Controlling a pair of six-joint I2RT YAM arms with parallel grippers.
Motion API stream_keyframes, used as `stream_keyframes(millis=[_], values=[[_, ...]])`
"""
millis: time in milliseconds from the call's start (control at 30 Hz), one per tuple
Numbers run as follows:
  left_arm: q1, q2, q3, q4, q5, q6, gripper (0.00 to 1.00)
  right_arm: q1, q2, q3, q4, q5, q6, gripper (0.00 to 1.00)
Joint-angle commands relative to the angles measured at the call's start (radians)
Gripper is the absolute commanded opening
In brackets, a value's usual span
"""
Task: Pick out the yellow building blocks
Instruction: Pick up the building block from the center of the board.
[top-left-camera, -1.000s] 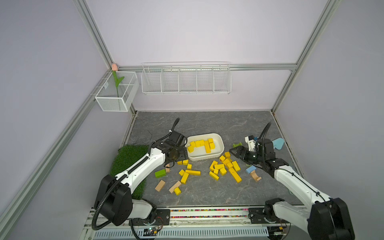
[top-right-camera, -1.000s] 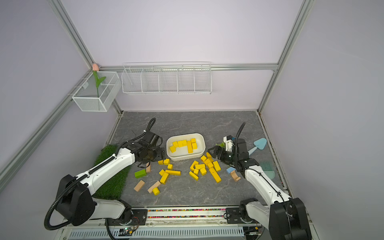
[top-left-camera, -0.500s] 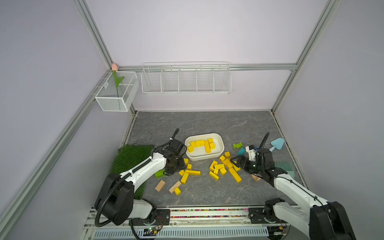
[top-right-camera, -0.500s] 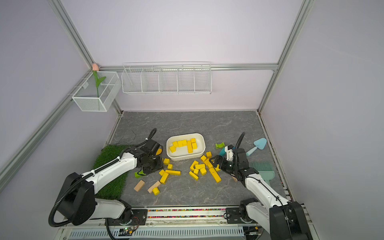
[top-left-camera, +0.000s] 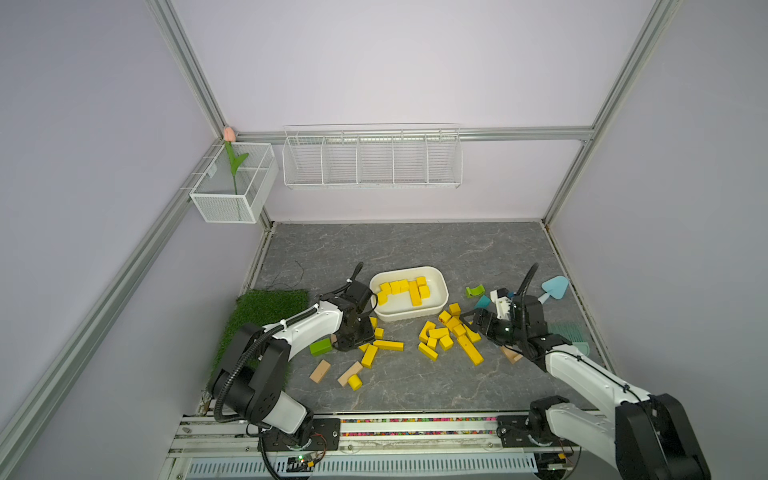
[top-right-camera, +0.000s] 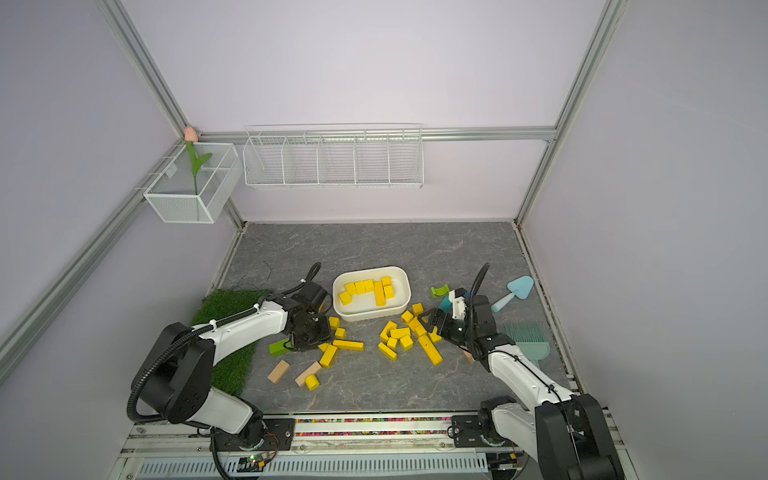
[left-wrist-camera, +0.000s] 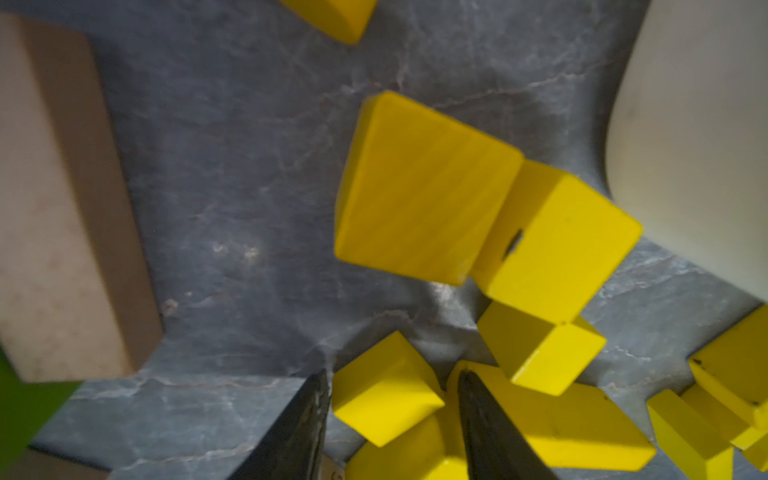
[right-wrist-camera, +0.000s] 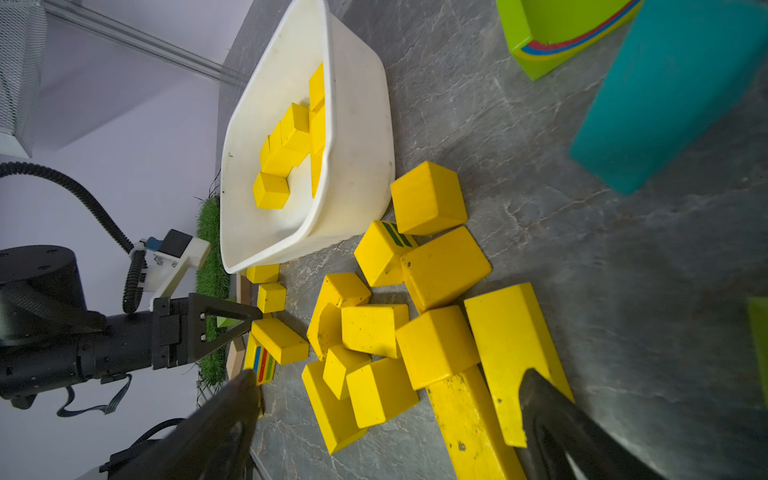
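Yellow building blocks (top-left-camera: 436, 332) lie in two scatters toward the worktop's (top-left-camera: 415, 249) front edge, with others inside the white tub (top-left-camera: 409, 315) at mid-worktop. Left: the left gripper (left-wrist-camera: 392, 374) is lowered, half open, over a small yellow cube (left-wrist-camera: 386, 403) in the left scatter, near a green block (top-left-camera: 320, 346). Right: the right gripper (right-wrist-camera: 388, 374) — jaws spread wide — straddles the right scatter's long bars.

Artificial grass mat (top-left-camera: 266, 316) lies along the left edge of the grey marbled surface (top-left-camera: 407, 249), with a green block (top-left-camera: 320, 346) just beside it. Two plain tan blocks (top-left-camera: 320, 371) sit nearer the front edge. Toward the right edge: green arch (top-left-camera: 475, 291), teal block (top-left-camera: 483, 301), blue trowel (top-left-camera: 555, 286), teal rake (top-left-camera: 571, 334). On the walls, a wire rack (top-left-camera: 372, 160) and a mesh box (top-left-camera: 232, 208) holding a tulip (top-left-camera: 229, 134).
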Motion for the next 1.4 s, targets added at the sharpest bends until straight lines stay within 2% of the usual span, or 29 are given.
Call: stream_keyframes(millis=[0, 333, 633, 867, 1133, 1367], values=[[0.001, 0.006, 0.004, 0.004, -0.004, -0.011, 0.54, -0.007, 0.01, -0.016, 0.025, 0.001, 0.008, 0.98], [0.002, 0.065, 0.054, -0.012, -0.039, 0.021, 0.38, -0.011, 0.004, -0.017, 0.022, 0.002, 0.008, 0.98], [0.009, 0.111, 0.127, -0.073, -0.089, 0.062, 0.3, -0.011, 0.003, -0.02, 0.026, 0.001, 0.01, 0.98], [0.013, 0.075, 0.164, -0.13, -0.135, 0.081, 0.3, -0.014, 0.014, -0.02, 0.035, -0.007, 0.011, 0.98], [0.013, 0.007, 0.22, -0.159, -0.135, 0.095, 0.29, -0.016, 0.019, -0.026, 0.051, -0.013, 0.015, 0.98], [-0.017, -0.041, 0.343, -0.17, -0.126, 0.121, 0.29, -0.017, 0.022, -0.031, 0.055, -0.01, 0.017, 0.98]])
